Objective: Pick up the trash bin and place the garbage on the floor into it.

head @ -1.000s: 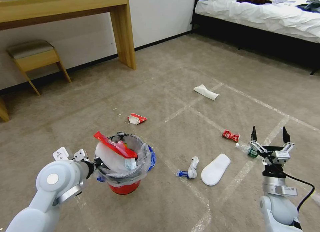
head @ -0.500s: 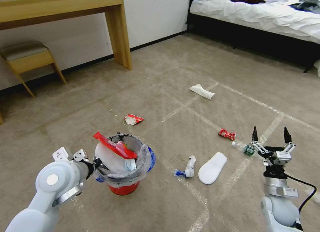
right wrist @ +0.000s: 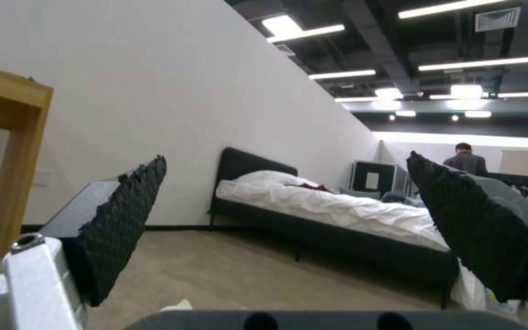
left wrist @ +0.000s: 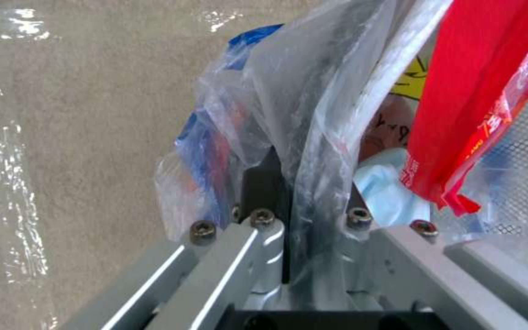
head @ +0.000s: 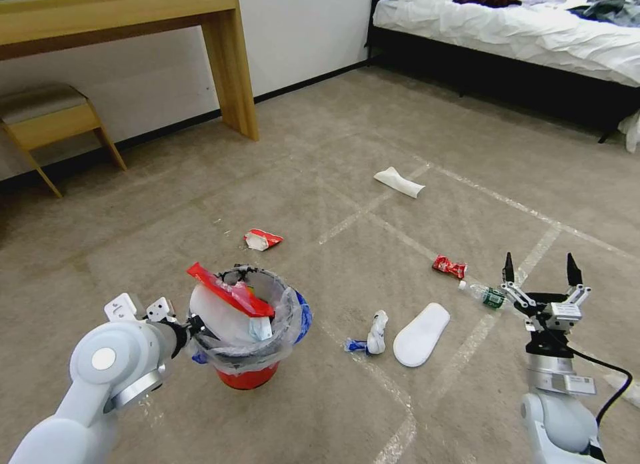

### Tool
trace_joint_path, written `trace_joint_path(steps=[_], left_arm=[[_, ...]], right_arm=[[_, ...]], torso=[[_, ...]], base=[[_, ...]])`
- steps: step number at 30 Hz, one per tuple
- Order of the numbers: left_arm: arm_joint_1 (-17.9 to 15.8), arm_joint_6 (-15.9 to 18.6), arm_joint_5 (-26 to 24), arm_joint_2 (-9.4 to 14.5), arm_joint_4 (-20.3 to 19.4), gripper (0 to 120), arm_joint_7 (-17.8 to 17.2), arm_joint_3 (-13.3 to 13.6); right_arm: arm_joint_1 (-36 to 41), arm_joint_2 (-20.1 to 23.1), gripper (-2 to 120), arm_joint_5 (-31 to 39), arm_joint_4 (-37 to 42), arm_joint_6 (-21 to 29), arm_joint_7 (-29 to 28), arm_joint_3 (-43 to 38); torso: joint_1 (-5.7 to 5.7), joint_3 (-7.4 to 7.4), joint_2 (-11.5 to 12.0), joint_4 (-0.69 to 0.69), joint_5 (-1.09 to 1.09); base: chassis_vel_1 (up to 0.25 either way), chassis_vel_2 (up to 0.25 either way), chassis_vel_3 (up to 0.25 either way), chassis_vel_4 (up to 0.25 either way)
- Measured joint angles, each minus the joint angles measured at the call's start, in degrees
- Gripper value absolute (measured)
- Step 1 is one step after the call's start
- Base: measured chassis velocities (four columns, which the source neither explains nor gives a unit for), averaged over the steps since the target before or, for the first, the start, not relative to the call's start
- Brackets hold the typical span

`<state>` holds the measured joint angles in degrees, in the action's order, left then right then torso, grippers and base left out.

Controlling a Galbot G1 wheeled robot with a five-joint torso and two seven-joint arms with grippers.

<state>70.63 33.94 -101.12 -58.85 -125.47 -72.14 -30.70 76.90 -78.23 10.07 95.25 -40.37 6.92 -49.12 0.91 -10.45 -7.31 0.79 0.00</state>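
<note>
The trash bin (head: 250, 376), a small red bucket with a clear bag liner, hangs at the lower left. My left gripper (head: 193, 327) is shut on its rim and liner (left wrist: 313, 137). A red wrapper (head: 230, 292) and a white slipper stick out of the bin. On the floor (head: 320, 151) lies the garbage: a white slipper (head: 420, 325), crumpled paper (head: 375, 334), a red wrapper (head: 449, 267), a small bottle (head: 485, 295), a red-and-white wrapper (head: 262, 239) and a far slipper (head: 399, 183). My right gripper (head: 539, 267) is held up, open and empty, just right of the bottle.
A wooden desk leg (head: 237, 64) and a stool (head: 47, 117) stand by the wall at the back left. A bed (head: 520, 31) with white bedding and clothes runs along the back right. Shiny tape lines (head: 467, 351) cross the carpet.
The whole head view has shifted, so the floor litter and furniture sit a little farther left. Both arms and the bin keep their places in the picture.
</note>
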Motion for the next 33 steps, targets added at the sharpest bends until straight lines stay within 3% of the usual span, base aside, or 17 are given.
trace_joint_path(steps=[33], left_arm=[[0.25, 0.13, 0.4, -0.07, -0.21, 4, 0.04, -0.08]], right_arm=[[-0.34, -0.93, 100, 0.42, -1.42, -0.11, 1.58, 0.04]], torso=[[0.0, 0.0, 0.0, -0.01, 0.0]], base=[[0.0, 0.0, 0.0, 0.0]])
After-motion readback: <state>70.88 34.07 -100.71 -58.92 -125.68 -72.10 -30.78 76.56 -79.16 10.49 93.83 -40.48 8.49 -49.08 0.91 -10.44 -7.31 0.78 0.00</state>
